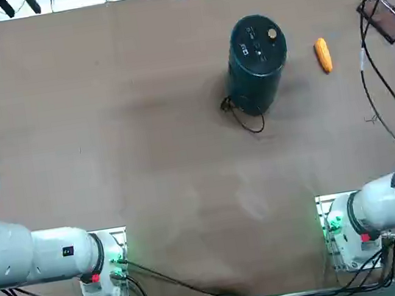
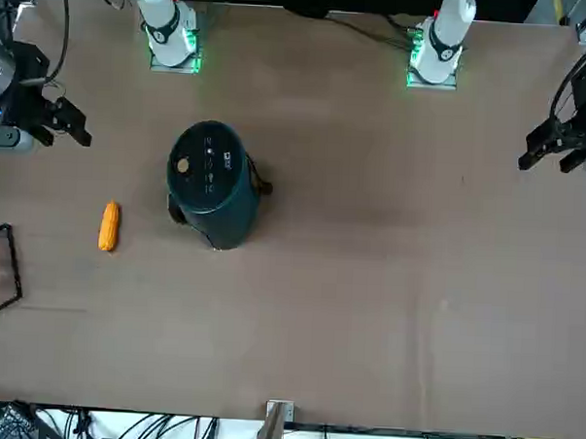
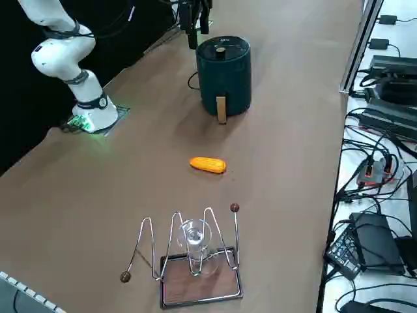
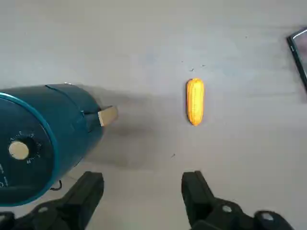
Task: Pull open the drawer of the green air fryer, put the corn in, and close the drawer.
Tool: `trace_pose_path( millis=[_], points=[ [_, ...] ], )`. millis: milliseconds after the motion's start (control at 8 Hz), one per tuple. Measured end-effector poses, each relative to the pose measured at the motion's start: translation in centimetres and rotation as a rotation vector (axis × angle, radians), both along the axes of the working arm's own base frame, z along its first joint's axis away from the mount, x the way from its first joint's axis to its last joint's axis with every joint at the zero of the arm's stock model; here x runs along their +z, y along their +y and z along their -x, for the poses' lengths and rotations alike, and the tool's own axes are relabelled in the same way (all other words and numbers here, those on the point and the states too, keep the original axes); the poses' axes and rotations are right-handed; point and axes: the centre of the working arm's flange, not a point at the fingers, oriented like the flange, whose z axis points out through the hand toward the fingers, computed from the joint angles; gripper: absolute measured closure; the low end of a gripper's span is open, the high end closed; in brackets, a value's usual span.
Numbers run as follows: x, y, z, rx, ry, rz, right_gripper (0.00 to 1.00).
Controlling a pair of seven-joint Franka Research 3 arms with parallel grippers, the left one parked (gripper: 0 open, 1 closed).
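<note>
Drawer (image 4: 72,103) shut, flush in green air fryer (image 1: 257,61); pale handle (image 4: 107,115) sticks out toward corn side. Fryer upright on surface (image 1: 148,163), far half, cord trailing at base. Corn (image 1: 323,55) lies flat on surface, near fryer, apart from it. Judgement: nothing done yet; pull, load, close all remain. Right hand (image 4: 144,191) spread wide, empty, hangs above surface, touches nothing, short of fryer and corn.

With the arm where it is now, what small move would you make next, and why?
Probably lower the open right pincer toward the drawer's handle. The air fryer looks shut, the corn lies on the table beside it, and the pincer holds nothing, so the drawer comes first.
</note>
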Motion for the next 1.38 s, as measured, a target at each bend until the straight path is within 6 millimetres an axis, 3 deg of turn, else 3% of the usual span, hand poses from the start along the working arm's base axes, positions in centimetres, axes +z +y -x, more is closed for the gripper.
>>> trace_pose_path(
  millis=[500,750,1125,1375],
  points=[
    [-0.2,0.0,-0.1,0.0,0.002,0.0,0.0],
    [-2.0,0.2,-1.5,-0.005,0.007,-0.015,0.0],
    [-8.6,0.3,-5.0,-0.169,0.061,-0.074,0.0],
    [-13.1,0.2,-6.6,-0.368,0.125,-0.13,0.0]
  ],
)
